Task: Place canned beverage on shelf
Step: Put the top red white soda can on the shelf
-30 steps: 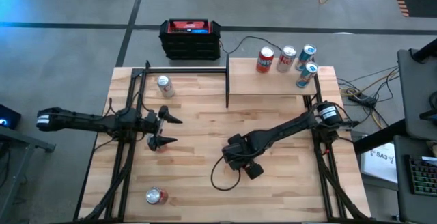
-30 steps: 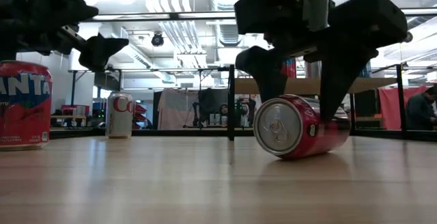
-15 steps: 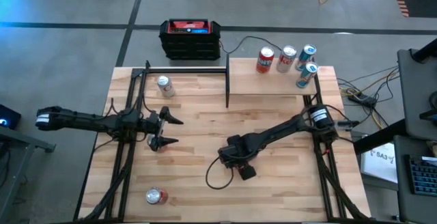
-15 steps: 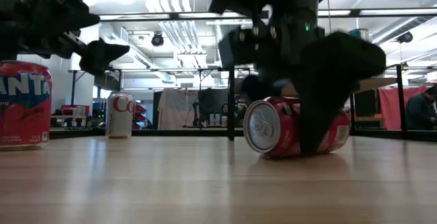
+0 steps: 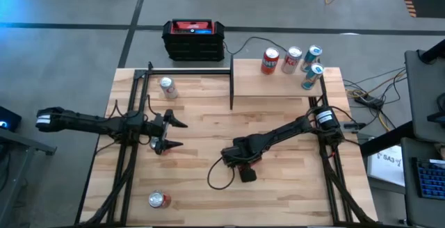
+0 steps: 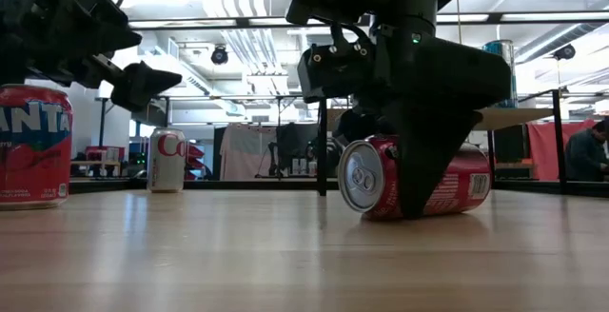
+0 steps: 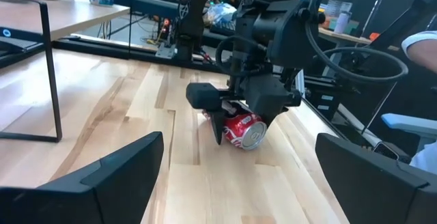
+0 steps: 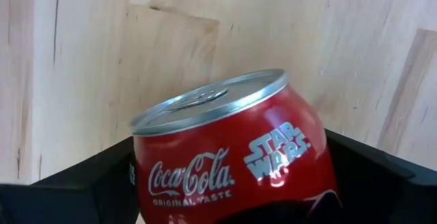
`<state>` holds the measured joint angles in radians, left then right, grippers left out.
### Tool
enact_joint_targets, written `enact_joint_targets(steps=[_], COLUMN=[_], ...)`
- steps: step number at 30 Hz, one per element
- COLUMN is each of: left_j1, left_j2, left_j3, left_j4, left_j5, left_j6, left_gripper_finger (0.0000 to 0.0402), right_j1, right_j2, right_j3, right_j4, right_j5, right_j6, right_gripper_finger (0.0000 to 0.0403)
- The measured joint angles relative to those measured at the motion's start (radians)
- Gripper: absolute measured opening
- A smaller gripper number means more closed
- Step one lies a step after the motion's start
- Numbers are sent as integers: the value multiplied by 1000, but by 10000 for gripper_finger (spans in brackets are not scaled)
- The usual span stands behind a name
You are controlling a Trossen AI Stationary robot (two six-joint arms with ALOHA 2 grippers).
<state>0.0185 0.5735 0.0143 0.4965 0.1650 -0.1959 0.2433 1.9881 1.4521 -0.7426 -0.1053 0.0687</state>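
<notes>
A red Coca-Cola can point(image 8: 232, 149) lies on its side on the table's middle point(image 6: 409, 179), also in the left wrist view point(image 7: 244, 130). My right gripper point(image 5: 240, 164) points steeply down over it, open, one finger on each side of the can's body. My left gripper point(image 5: 177, 133) hangs open over the table's left part and holds nothing. The shelf point(image 5: 257, 85), a pale board on black posts, stands at the far right and carries several upright cans point(image 5: 292, 60). My right gripper straddles the can's body from above, one finger point(image 8: 75, 183) on each side of the cylinder wall point(image 8: 147, 176), fingers across the can. I cannot tell whether either finger touches it. The can rests on its side on the table.
A silver can point(image 5: 167, 87) stands at the far left and a red can point(image 5: 158, 199) near the front edge. In the low view these are a Coke can point(image 6: 166, 160) and a Fanta can point(image 6: 33, 146). A black-and-red box point(image 5: 194, 39) sits beyond the far edge.
My right gripper has come down over the lying can and rolled about its own axis, so its fingers now stand on either side of the can's body. Its jaws have kept the same width. The can still lies on its side.
</notes>
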Motion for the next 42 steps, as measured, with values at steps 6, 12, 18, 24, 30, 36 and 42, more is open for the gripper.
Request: enact_joint_targets(steps=[6,12,18,24,30,36,42], left_j1=[0,0,0,0,0,0,0], left_j2=[21,42,65,89,112,136,159], left_j3=[0,0,0,0,0,0,1], left_j4=[0,0,0,-1,0,0,7], left_j5=[0,0,0,0,0,0,0], left_j6=[0,0,0,0,0,0,0], left_gripper_finger=[368,368,368,369,369,368,369], right_j1=[0,-2,-2,-2,-3,-9,-28], right_j2=[1,-3,-26,-77,-119,-119,-119], right_j3=[0,-1,-4,11,5,-54,-219], right_j4=[-1,1,44,141,407,827,1264], right_j5=[3,5,-9,-3,85,109,139], right_j6=[-5,-8,10,12,-12,-29,32], right_gripper_finger=[328,299,295,294,294,294,294])
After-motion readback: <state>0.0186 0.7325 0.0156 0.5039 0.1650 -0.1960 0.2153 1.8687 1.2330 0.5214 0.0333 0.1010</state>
